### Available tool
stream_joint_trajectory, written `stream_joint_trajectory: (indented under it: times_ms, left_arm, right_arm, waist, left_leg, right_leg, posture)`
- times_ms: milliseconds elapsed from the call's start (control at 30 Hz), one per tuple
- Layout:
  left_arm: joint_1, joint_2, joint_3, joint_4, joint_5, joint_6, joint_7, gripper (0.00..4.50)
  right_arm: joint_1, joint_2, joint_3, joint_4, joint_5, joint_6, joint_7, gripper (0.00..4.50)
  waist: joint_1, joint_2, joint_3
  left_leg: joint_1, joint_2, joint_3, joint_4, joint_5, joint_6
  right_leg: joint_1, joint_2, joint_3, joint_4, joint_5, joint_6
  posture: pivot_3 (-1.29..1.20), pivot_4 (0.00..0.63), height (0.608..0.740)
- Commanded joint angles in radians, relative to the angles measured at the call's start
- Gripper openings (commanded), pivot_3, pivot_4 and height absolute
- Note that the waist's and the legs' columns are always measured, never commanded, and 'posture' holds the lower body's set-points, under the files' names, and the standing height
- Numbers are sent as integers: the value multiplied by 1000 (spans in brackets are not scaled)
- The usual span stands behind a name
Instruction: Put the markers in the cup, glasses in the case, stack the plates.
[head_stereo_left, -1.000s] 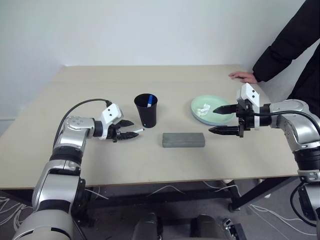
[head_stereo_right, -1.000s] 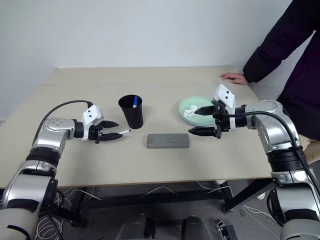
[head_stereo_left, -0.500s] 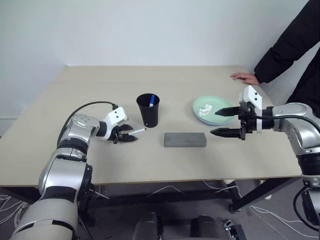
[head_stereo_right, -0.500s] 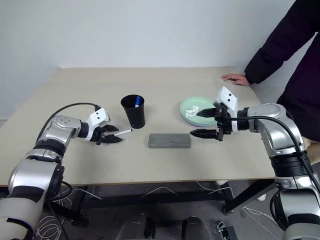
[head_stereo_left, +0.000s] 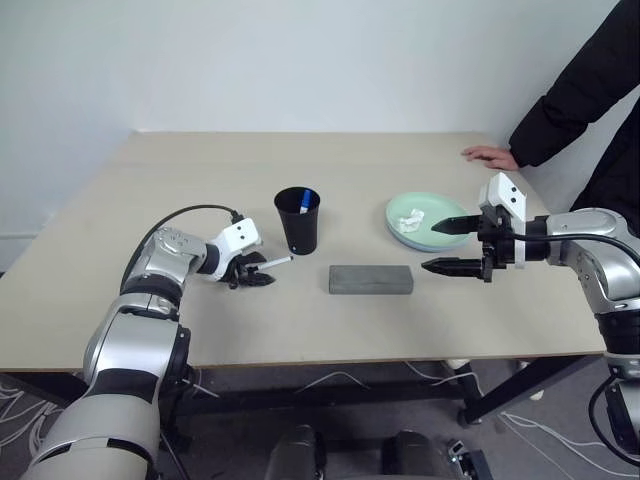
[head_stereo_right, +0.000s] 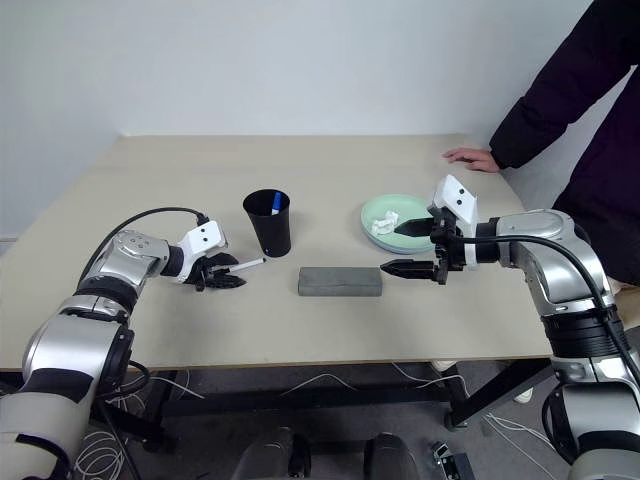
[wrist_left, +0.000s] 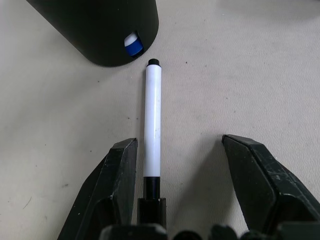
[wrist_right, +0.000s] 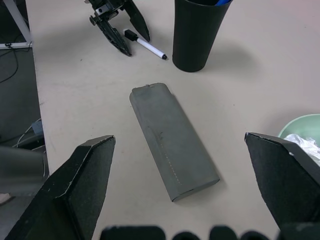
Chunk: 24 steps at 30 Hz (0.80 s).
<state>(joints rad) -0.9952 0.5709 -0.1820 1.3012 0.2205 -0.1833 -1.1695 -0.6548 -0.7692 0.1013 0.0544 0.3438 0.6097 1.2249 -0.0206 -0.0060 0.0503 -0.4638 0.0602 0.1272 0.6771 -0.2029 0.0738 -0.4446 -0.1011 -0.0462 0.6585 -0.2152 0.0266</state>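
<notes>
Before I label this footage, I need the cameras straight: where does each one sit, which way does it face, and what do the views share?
Left eye and right eye views: on the head, looking forward and down over the table; both arms show.
Left wrist view: on the left arm, looking along the open left gripper astride the black-capped marker, toward the cup.
Right wrist view: on the right arm, looking along the open right gripper over the closed case.
Shared: both wrist views show marker and cup; the right wrist view also catches the left gripper.
</notes>
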Motion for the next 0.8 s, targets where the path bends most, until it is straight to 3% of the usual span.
stream_joint_trajectory:
  times_ms: [33,267,600,800]
  left_arm:
    - [-28,-3,-3,6,16,18,2,2290]
    - [-21,-3,-3,7,20,45,-12,19]
    - [-7,-5,7,-9,0,38,-81,19]
    - [-27,-4,57,-90,-103,91,-351,19]
  right_arm:
    - [-9,-17,-35,-32,16,-3,-7,4500]
    - [-11,-19,-36,-34,16,0,-7,4500]
    - [-12,-16,-34,-29,14,-5,-7,4500]
    - [-17,-13,-31,-17,11,-14,-3,4500]
  waist:
    - [0,0,0]
    - [0,0,0]
    - [0,0,0]
    - [0,0,0]
  left_leg:
    - [0,0,0,0,0,0]
    - [0,0,0,1,0,0]
    - [0,0,0,1,0,0]
    - [0,0,0,1,0,0]
  right_leg:
    - [0,0,0,0,0,0]
    - [0,0,0,0,0,0]
    - [0,0,0,0,1,-1]
    - [0,0,-1,0,1,-1]
  posture:
    - [0,0,740]
    - [0,0,740]
    - [0,0,740]
    - [0,0,740]
